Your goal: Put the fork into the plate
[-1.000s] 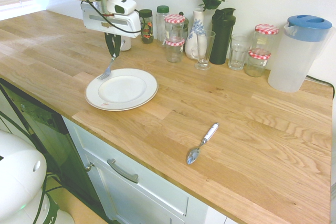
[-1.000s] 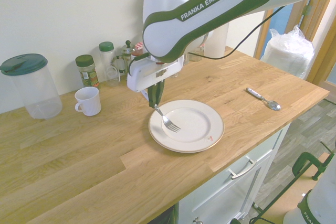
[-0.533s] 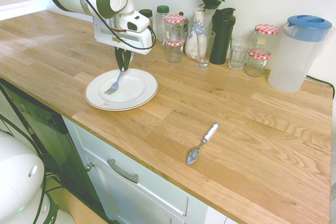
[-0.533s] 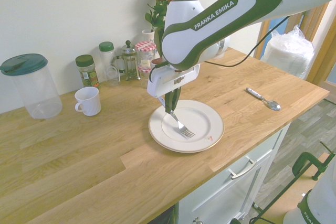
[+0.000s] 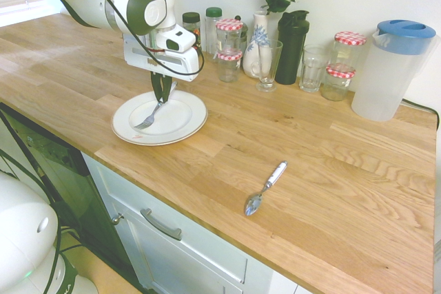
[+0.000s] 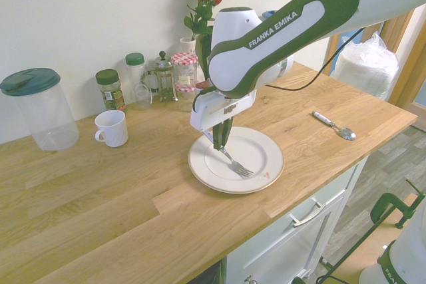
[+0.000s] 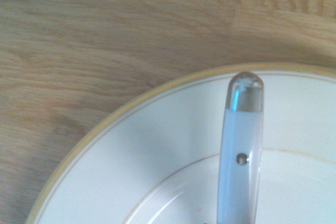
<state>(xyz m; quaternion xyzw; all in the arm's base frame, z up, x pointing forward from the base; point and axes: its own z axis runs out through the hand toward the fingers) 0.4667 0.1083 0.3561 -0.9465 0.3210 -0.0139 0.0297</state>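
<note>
Over plate ctr: my hand clamped shut on fork, tines low, handle up; spoon well apart from plate, on worktop.

Arm reaching down, hand pointing downward, fingers closed together.

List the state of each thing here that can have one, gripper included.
Gripper: shut on the fork
Fork: held, tines down over the plate
Dinner plate: upright, on the counter
Spoon: lying on the counter
White mug: upright
Pitcher with blue lid: lid on
Green-lidded spice jar: lid on
Cabinet drawer: closed
</note>
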